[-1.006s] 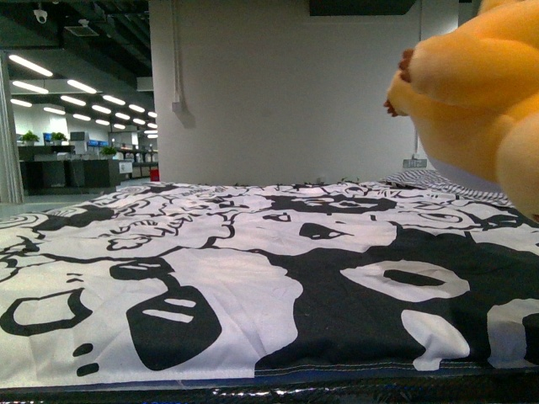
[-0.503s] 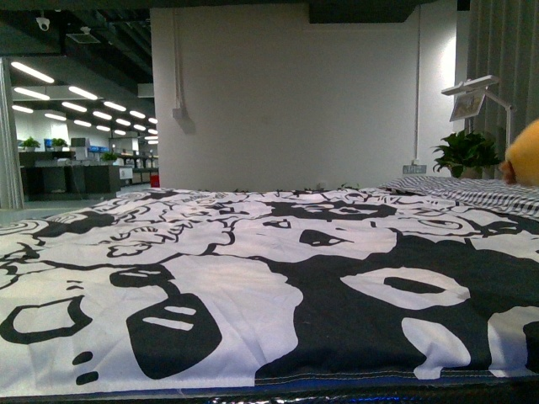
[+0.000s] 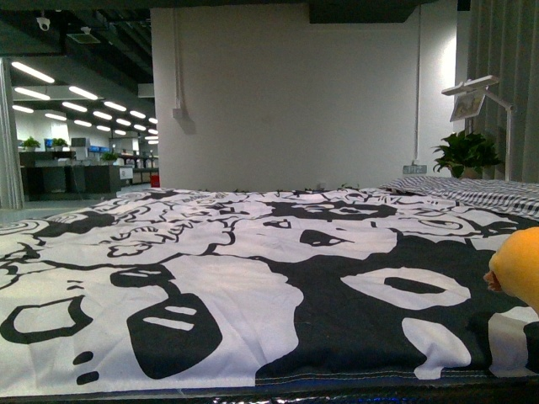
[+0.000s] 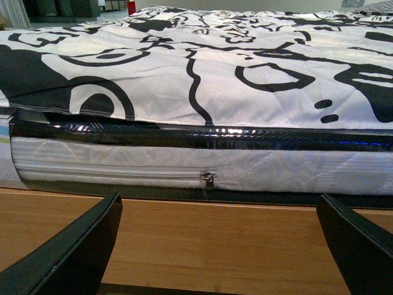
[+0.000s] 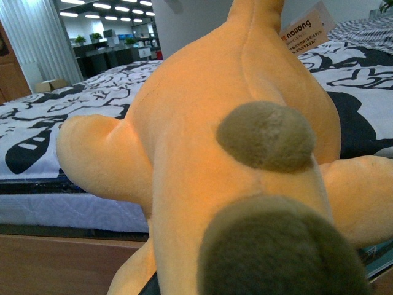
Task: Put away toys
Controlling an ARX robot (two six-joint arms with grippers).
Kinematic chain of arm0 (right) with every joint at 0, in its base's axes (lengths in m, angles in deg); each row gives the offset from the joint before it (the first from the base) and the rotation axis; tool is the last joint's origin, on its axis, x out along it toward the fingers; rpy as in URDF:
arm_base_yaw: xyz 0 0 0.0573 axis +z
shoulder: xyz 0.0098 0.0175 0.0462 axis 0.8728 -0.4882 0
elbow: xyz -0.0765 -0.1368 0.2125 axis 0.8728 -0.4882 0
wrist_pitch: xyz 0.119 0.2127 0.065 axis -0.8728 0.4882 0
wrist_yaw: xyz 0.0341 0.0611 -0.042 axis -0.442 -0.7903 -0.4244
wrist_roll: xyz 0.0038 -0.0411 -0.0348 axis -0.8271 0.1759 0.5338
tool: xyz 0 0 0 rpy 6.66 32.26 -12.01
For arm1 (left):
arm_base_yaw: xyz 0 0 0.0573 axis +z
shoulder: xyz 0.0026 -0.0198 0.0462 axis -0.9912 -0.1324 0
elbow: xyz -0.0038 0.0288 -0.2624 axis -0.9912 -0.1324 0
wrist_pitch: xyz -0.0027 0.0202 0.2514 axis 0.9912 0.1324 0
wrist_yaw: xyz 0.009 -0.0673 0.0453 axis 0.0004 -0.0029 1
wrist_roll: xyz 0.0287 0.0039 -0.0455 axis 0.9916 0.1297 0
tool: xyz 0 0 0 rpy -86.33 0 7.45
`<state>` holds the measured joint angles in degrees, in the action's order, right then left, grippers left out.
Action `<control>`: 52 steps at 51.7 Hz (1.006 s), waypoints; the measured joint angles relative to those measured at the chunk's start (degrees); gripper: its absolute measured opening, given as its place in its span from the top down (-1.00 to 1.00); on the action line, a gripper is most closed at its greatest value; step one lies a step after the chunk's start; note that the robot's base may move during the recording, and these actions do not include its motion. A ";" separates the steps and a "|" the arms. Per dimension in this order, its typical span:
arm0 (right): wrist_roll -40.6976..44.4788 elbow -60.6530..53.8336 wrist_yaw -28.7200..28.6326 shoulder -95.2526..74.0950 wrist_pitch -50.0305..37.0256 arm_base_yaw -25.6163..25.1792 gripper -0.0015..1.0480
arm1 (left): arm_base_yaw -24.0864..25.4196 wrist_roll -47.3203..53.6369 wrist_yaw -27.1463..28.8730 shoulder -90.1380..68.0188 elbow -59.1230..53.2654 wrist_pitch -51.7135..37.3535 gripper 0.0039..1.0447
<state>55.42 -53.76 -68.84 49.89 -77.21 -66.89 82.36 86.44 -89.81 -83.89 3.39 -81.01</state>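
The plush toy [image 5: 202, 141] is yellow-orange with brown patches and fills the right wrist view, hanging over the near edge of the bed. A paper tag [image 5: 304, 27] sticks out from its far end. My right gripper is shut on the toy, its jaws hidden beneath the plush. In the front view only a rounded orange part of the toy [image 3: 518, 271] shows, low at the right edge. My left gripper [image 4: 218, 246] is open with nothing between its black fingers [image 4: 73, 252], low in front of the mattress side.
A black-and-white patterned cover [image 3: 253, 252] lies over the bed. The mattress side [image 4: 123, 163] has a zipper [image 4: 207, 179] above a wooden board [image 4: 215, 233]. A checkered blanket [image 3: 472, 189], a potted plant [image 3: 466, 153] and a lamp [image 3: 472, 88] are at the far right.
In the front view the toy filled the upper right a second ago, slid out past the right edge, and now shows lower down at that edge.
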 joint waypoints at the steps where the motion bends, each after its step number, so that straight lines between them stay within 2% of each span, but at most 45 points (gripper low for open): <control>1: 0.04 0.00 0.00 0.00 0.00 0.00 0.79 | 0.00 0.00 0.00 0.00 0.00 0.00 -0.89; 52: 0.26 -0.02 0.31 0.07 -0.02 0.26 0.79 | -0.02 -0.02 0.02 0.02 0.00 0.00 -0.88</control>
<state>55.68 -53.78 -68.53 49.95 -77.23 -66.63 82.34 86.42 -89.79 -83.87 3.39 -81.01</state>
